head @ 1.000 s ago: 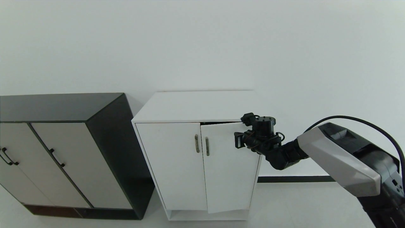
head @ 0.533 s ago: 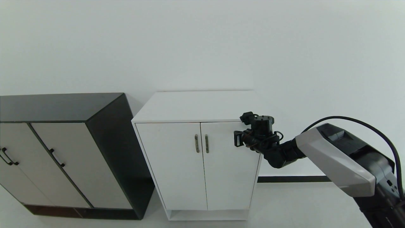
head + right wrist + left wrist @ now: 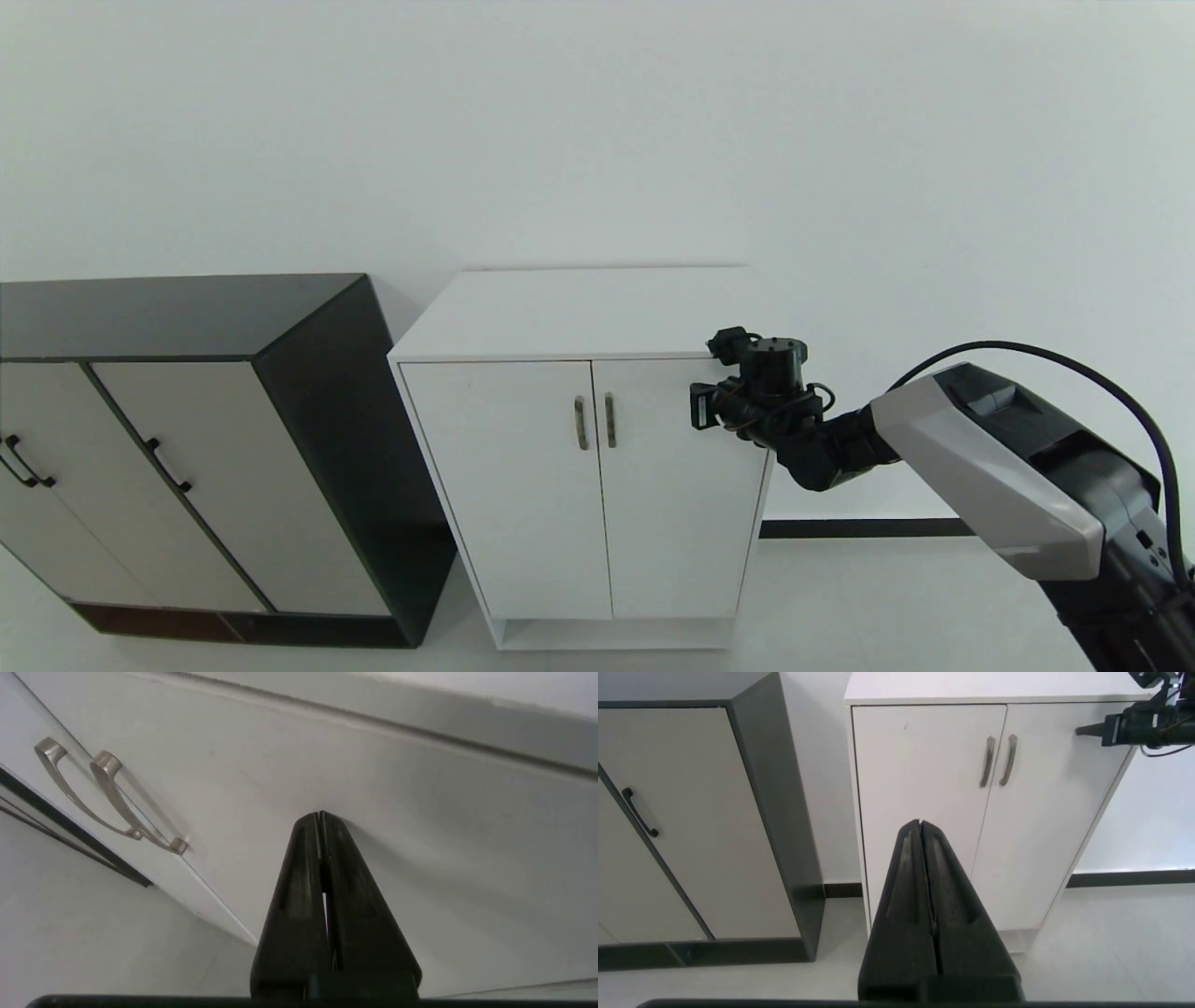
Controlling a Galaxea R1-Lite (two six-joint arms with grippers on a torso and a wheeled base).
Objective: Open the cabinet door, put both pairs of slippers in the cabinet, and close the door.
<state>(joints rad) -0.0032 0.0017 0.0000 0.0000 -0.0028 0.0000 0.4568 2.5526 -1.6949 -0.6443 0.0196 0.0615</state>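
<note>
The right end effector [image 3: 321, 819], fingers pressed together and empty, has its tip against the closed cabinet door [image 3: 677, 485], with the handles [image 3: 609, 420] to its left. The left end effector [image 3: 920, 826], also closed and empty, faces the cabinet from well apart.

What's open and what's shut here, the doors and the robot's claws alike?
White cabinet: both doors shut.
Black cabinet: doors shut.
Left gripper: shut, empty.
Right gripper: shut, empty, tip at the white cabinet's right door.
</note>
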